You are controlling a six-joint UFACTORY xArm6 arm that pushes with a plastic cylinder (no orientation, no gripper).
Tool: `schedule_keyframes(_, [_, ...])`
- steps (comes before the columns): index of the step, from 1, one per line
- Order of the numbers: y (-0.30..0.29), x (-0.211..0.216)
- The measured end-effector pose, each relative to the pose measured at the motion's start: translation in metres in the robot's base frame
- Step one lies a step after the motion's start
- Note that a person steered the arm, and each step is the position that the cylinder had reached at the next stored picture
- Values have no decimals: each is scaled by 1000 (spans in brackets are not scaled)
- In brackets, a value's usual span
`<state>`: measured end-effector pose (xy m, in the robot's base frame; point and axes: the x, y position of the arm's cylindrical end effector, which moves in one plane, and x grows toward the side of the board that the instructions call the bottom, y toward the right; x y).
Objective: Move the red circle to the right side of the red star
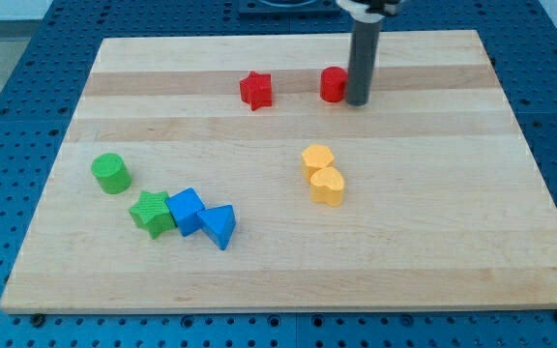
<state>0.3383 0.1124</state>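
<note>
- My tip [357,100] stands on the wooden board [288,280], touching the right flank of the red circle [332,84]; the rod is a plain dark post with nothing to spread or pinch.
- The red circle, a short upright cylinder, sits near the view's top, to the right of the red star [255,90] and apart from it; round, it shows no long axis or heading.
- Below the red circle, well apart, lie a yellow hexagon [316,159] and a yellow heart [327,186], touching.
- Far down-left of the red circle: a green cylinder [110,173], a green star [151,212], a blue cube [187,210] and a blue triangle [219,226].
</note>
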Motion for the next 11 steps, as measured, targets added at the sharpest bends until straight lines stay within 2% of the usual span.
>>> schedule_keyframes(2, [20,1])
schedule_keyframes(4, [-35,-2])
schedule_keyframes(5, [-37,-2])
schedule_keyframes(7, [5,-9])
schedule_keyframes(9, [-11,-36])
schedule_keyframes(11, [-34,-36])
